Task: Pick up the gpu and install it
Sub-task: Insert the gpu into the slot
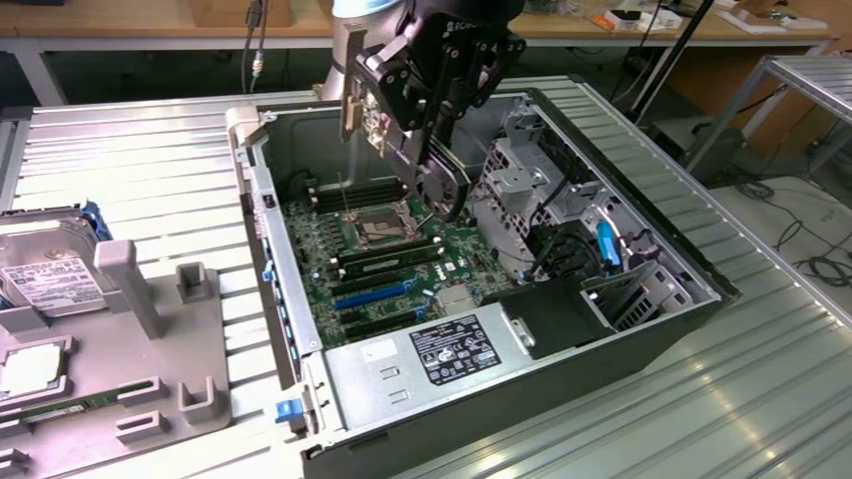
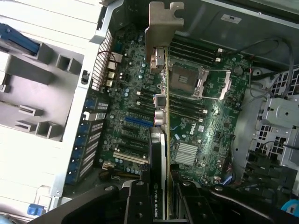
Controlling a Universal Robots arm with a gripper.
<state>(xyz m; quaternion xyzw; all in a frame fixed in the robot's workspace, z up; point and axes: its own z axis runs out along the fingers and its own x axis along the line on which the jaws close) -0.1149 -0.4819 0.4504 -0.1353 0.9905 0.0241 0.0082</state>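
Hand (image 1: 423, 140), partly closed, grips the gpu (image 1: 445, 190) on edge at upper centre of the exterior view, over the open computer case (image 1: 283, 299). Light, stiff, fragile card, probably best pinched by its edges.

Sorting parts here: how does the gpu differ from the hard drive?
The gpu is held on edge by the claw over the open case; the hard drive lies flat, untouched. The gpu is a thin card; the hard drive is a silver box with a white label. Both are rectangular.
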